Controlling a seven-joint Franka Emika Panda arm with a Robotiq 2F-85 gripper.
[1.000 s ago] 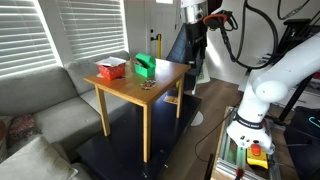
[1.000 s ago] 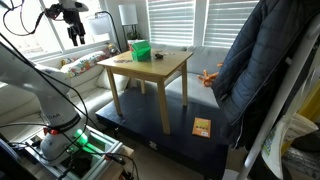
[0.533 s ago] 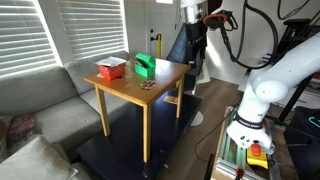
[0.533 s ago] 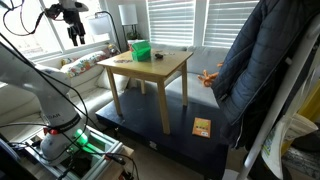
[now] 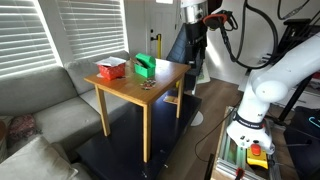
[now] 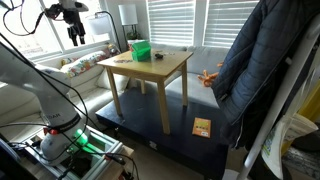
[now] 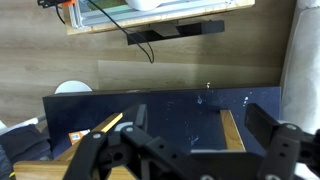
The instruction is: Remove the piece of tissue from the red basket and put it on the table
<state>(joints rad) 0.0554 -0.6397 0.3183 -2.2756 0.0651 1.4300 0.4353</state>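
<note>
The red basket [image 5: 111, 69] stands on the far left part of the table [image 5: 160, 80], with the white piece of tissue [image 5: 107, 64] showing in it. A green basket [image 5: 145, 66] stands beside it. In an exterior view the green basket [image 6: 140, 50] shows on the table [image 6: 165, 68]; the red basket is hidden there. My gripper [image 5: 192, 50] hangs high in the air, off to the side of the table and well apart from both baskets. It also shows in an exterior view [image 6: 75, 38]. In the wrist view the gripper [image 7: 200, 125] is open and empty above a dark floor mat.
A grey sofa [image 5: 40, 100] stands beside the table. A dark mat [image 5: 120, 150] lies under it. A small dark object [image 5: 148, 85] lies on the tabletop. A dark jacket [image 6: 260, 70] hangs nearby. A flat orange item [image 6: 202, 127] lies on the mat.
</note>
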